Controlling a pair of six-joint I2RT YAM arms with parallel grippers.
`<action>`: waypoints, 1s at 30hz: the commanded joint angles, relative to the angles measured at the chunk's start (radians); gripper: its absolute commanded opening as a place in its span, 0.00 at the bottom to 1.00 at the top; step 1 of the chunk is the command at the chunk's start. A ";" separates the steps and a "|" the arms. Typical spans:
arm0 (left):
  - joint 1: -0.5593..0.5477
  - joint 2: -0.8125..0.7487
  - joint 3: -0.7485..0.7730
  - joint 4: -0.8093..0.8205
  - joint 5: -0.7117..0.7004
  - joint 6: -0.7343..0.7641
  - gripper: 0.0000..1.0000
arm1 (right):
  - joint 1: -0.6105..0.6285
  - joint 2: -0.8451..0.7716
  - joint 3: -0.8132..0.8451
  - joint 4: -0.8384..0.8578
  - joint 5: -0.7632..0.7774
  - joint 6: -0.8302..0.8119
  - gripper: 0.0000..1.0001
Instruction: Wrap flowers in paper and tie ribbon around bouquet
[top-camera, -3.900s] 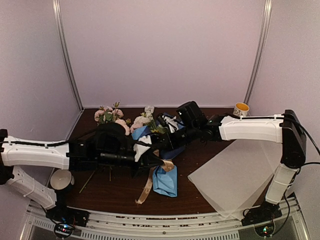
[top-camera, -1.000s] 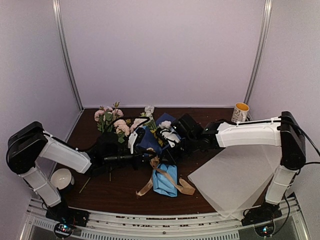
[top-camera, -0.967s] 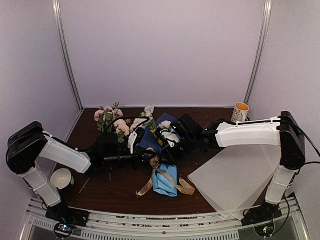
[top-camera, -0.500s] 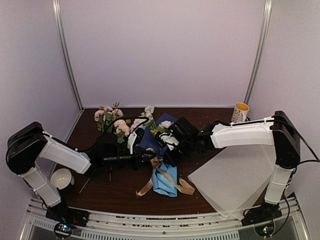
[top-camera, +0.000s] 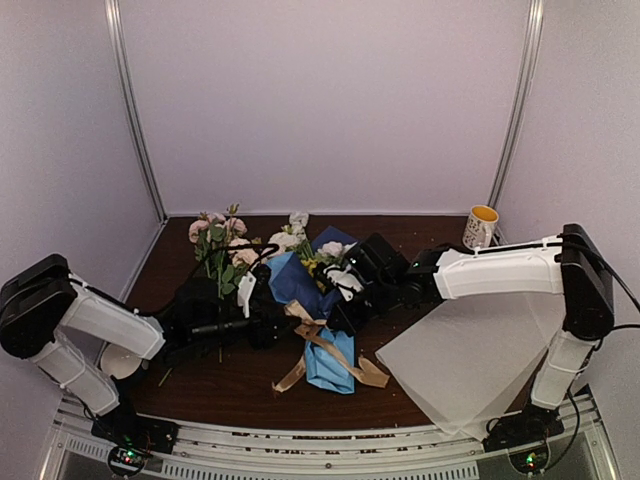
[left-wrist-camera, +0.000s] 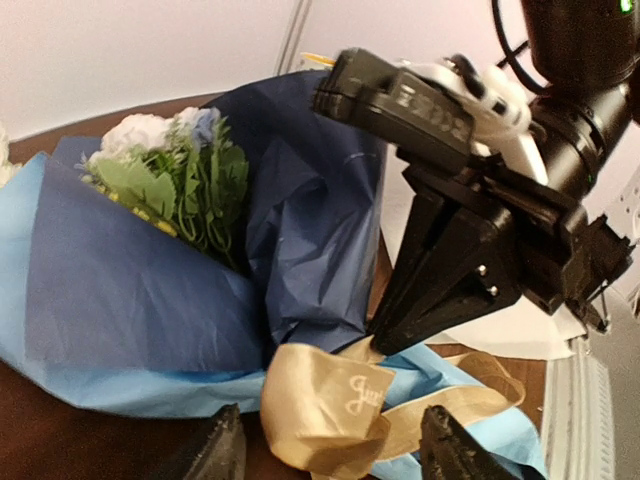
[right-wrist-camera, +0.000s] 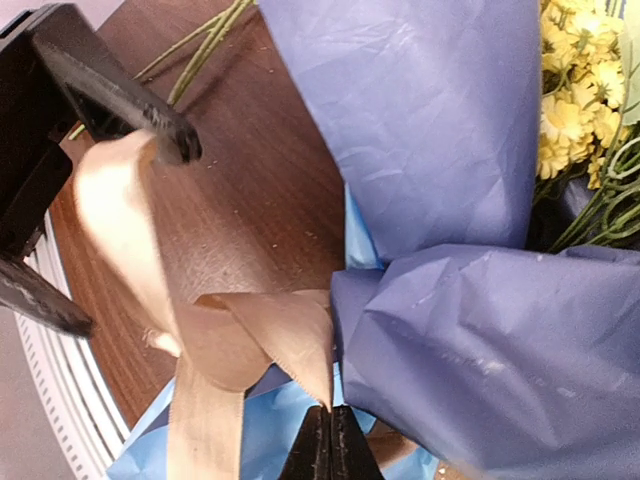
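**Bouquet** (top-camera: 298, 280) lying on its side at mid-counter (right-wrist-camera: 260, 200), blooms toward the back wall and narrow end toward the arms. The paper (right-wrist-camera: 430, 130) is thin, matte and creased, navy on the outer folds and light blue lower down. It forms a cone around the flowers (left-wrist-camera: 170, 180), white and yellow heads among feathery green leaves. The ribbon (left-wrist-camera: 330, 400), flat tan-gold satin with a soft sheen, is looped at the cone's neck, where a tie would keep the wrap shut. Right end effector (right-wrist-camera: 330, 440): jaws closed together, apparently pinching a fold of ribbon to stop it slipping. Left end effector (left-wrist-camera: 330, 455): jaws apart, straddling the loop without gripping it. Knot judged not yet tightened.
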 joint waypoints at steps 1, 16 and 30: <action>0.006 -0.098 -0.062 0.043 -0.077 0.040 0.68 | -0.005 -0.047 -0.032 0.054 -0.077 0.020 0.00; 0.003 -0.279 0.069 -0.371 0.176 0.583 0.93 | -0.051 -0.069 -0.088 0.173 -0.185 0.085 0.00; -0.019 0.047 0.268 -0.446 0.157 0.838 0.88 | -0.074 -0.058 -0.108 0.206 -0.205 0.128 0.00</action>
